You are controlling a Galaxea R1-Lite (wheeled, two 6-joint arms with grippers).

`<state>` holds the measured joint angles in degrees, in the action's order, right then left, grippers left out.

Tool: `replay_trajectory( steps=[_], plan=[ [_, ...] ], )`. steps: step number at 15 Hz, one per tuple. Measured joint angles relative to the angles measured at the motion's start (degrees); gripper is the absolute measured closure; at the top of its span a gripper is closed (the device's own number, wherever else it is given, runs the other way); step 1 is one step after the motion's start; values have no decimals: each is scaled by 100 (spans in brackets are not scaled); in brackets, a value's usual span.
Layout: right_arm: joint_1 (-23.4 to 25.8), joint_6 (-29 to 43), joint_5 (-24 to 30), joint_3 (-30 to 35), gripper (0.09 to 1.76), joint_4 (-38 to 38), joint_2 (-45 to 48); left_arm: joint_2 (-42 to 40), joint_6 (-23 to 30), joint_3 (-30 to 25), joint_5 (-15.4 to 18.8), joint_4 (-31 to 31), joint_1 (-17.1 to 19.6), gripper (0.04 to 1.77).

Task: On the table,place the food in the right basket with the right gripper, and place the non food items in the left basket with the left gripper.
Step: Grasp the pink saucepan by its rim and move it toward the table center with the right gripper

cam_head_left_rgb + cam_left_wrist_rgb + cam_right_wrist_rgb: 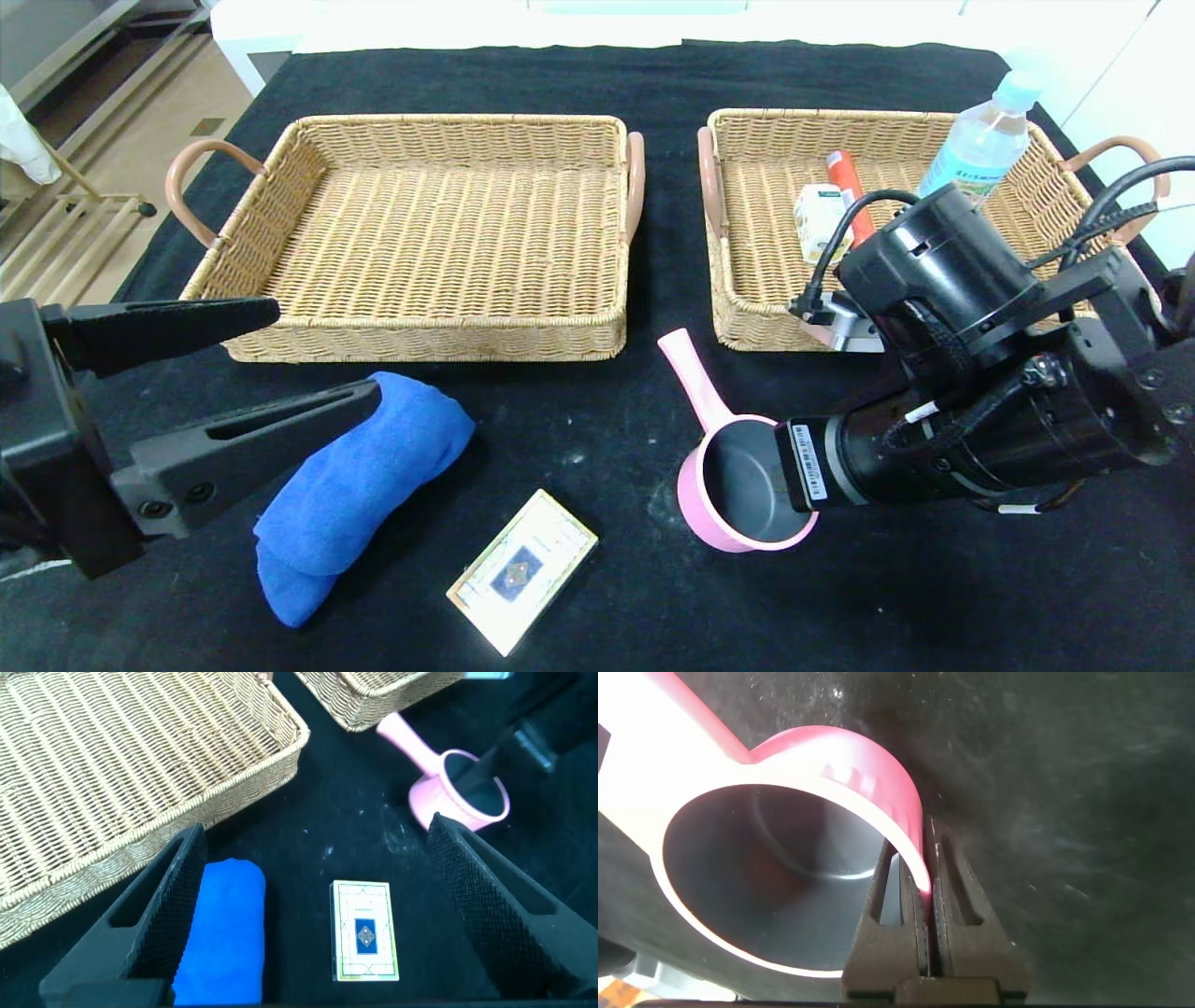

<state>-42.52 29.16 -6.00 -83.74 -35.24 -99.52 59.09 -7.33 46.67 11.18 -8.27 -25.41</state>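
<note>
**Right hand clamped on the pan rim**

Small pink pan (738,490), dark grey inside, handle aimed toward the baskets, sits on the black worktop (597,392). The right hand (927,891) reaches in low, fingers pinching its rim. The left hand (271,359) hovers with fingers apart over the blue cloth (359,485); the card box (523,569) lies just beyond. Left basket (420,341) stands ahead.

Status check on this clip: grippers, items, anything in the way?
Right gripper shut on pink pot rim. Left gripper open above blue cloth and card box. Left basket holds nothing. No obstruction seen.
</note>
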Motion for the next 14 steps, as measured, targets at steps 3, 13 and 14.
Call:
replay_trajectory(
  steps=[3, 13, 14],
  plan=[
    [-65, 291, -135, -116, 168, 5, -232, 0, -2, -1, 0, 0, 0, 9],
    [-202, 380, -205, -206, 111, 22, -466, -9, 0, 0, 0, -2, 0, 9],
    [-210, 380, -202, -206, 100, 21, -463, -13, 0, 0, 0, -2, 0, 9]
  ],
)
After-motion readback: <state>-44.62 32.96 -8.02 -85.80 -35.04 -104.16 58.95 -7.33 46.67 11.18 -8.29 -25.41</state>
